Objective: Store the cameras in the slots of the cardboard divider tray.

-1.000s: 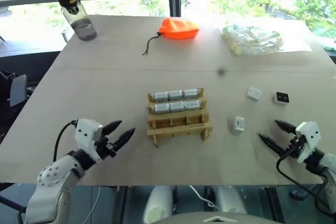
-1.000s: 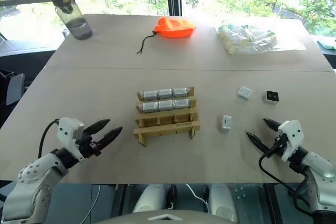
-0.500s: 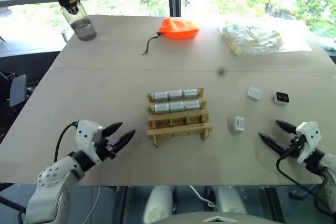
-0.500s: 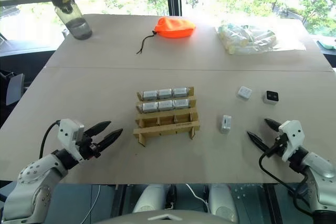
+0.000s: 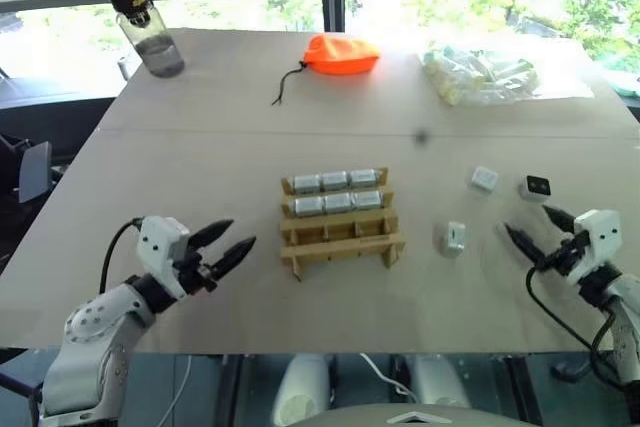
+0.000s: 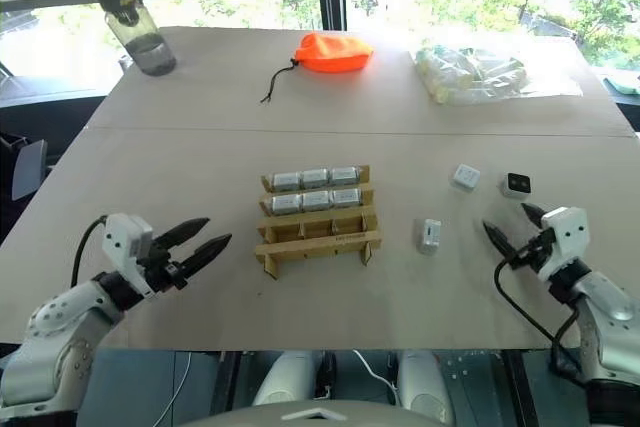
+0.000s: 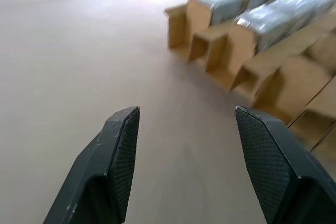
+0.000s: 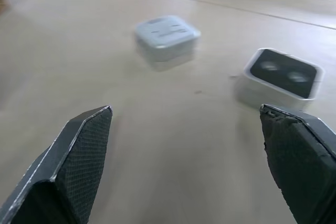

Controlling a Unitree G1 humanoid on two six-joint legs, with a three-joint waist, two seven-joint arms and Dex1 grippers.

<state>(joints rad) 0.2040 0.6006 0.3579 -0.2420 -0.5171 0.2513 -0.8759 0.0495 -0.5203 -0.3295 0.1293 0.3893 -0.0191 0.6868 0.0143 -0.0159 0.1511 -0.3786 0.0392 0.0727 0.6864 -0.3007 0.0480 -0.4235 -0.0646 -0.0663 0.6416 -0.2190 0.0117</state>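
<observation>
Tray (image 5: 342, 227): six slots filled, front row vacant. Three cameras (image 5: 452, 237) loose on surface (image 5: 200, 147). Left claw (image 5: 229, 245) and right claw (image 5: 535, 228): both wide, holding nothing

Pale tan bench (image 5: 200, 167), seam across its width. Far side: water bottle (image 5: 146, 27) at left, orange pouch (image 5: 342, 54) mid, clear bag of tubes (image 5: 480, 75) right. Centre: cardboard tray (image 5: 340, 221). Right of it, three loose cameras: grey one (image 5: 452, 237) nearest, white one (image 5: 485, 179), black-faced one (image 5: 536, 187) farthest right.
</observation>
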